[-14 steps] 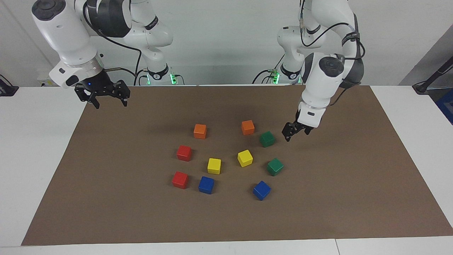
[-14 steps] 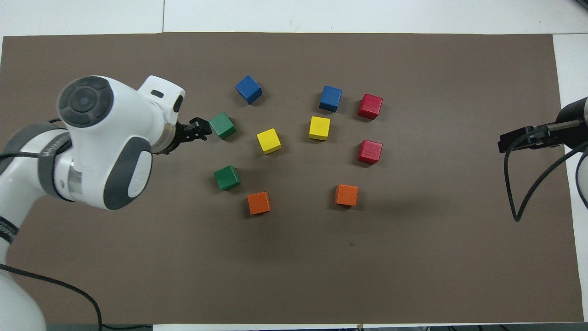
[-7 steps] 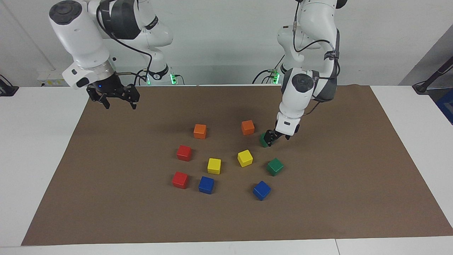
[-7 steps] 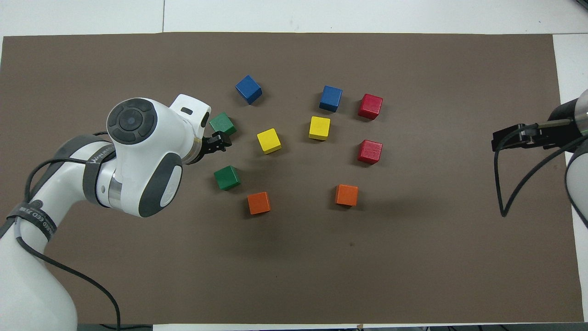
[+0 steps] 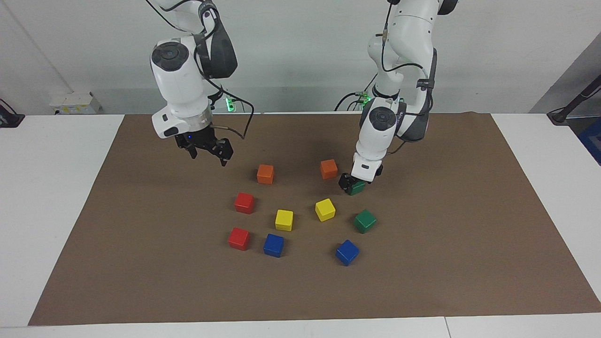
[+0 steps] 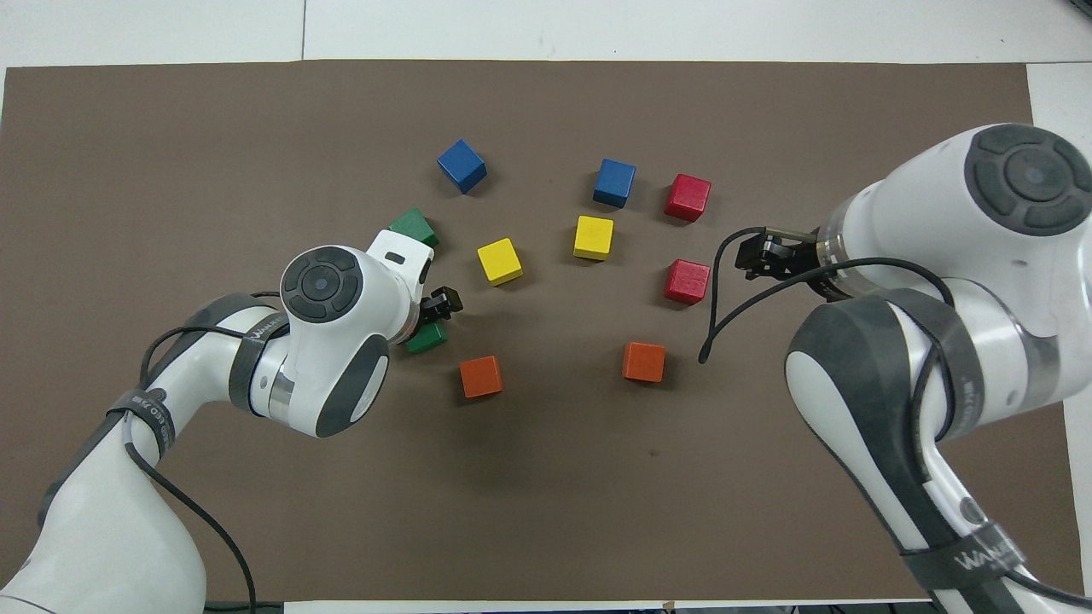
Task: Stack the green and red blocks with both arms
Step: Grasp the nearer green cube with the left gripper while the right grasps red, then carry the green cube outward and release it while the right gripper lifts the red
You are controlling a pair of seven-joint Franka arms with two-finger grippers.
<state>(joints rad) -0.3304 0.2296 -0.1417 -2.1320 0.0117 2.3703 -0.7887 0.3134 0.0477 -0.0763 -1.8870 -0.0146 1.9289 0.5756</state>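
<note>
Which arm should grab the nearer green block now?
Left. The left gripper is already down at that green block, beside the orange cube. The right gripper hangs raised toward the red blocks' end.

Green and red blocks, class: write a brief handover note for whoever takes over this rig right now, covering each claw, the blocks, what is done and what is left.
Left claw: down at the glossy green cube nearer the robots, beside an orange cube; whether it grips yet cannot be told.
Right claw: open, empty, raised above the brown mat toward the right arm's end.
Second green cube: lies farther out on the mat.
Two glossy red cubes: flat on the mat toward the right arm's end.
Done: nothing stacked.
Left: lift the green cube onto its partner; stack the reds.
</note>
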